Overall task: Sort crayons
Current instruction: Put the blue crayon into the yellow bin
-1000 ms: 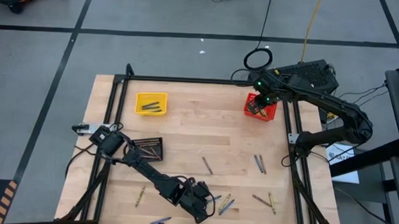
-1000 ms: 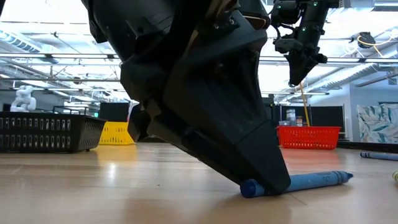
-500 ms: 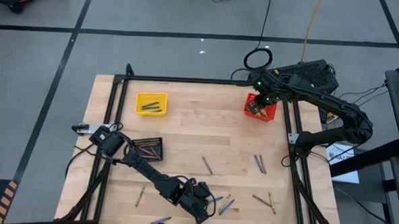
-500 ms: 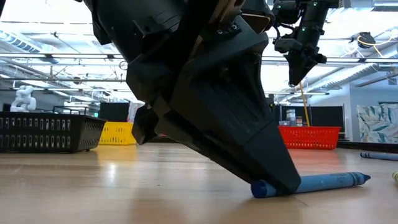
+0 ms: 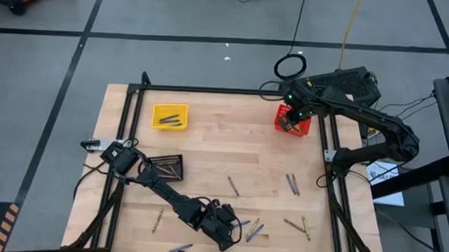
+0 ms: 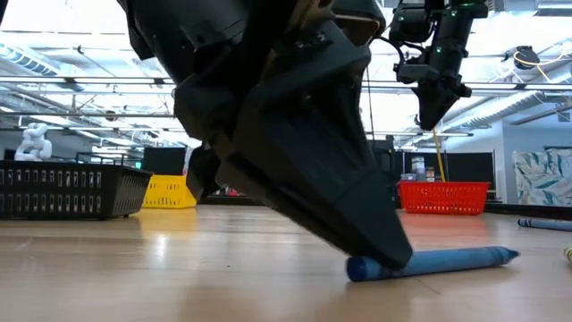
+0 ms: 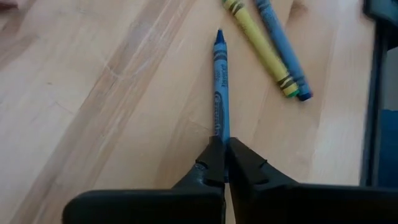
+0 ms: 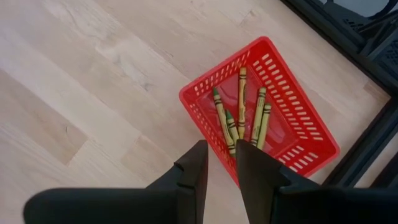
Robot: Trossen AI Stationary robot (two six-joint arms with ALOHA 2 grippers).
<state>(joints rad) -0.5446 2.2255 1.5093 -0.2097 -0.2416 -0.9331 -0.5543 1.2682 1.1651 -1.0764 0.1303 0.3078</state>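
My left gripper (image 5: 230,223) is low at the table's near edge, shut just above a blue crayon (image 7: 219,81) that lies on the wood and also shows in the low view (image 6: 447,261). A yellow crayon (image 7: 258,46) and another blue one (image 7: 281,50) lie just beyond it. My right gripper (image 8: 221,163) hangs above the red basket (image 8: 292,109) at the far right, its fingers a little apart and empty. The basket holds several yellow-green crayons (image 8: 241,102). My left gripper has its two closed fingertips just over the blue crayon, near its blunt end (image 6: 359,268). The fingers slant down from the table's left and lie roughly along the crayon. The crayon lies flat on the table with its point (image 7: 219,36) facing away from the gripper.
A yellow basket (image 5: 170,116) stands at the far left and a black basket (image 5: 166,167) at mid left. Loose crayons lie at the middle (image 5: 233,186), the right (image 5: 292,184), the near right (image 5: 300,224) and the near left (image 5: 157,220). A black frame (image 5: 325,157) borders the table.
My left gripper has shifted a little sideways and back, low over the table. The blue crayon has slid with it along the wood and still lies flat. My right gripper has stayed over the red basket.
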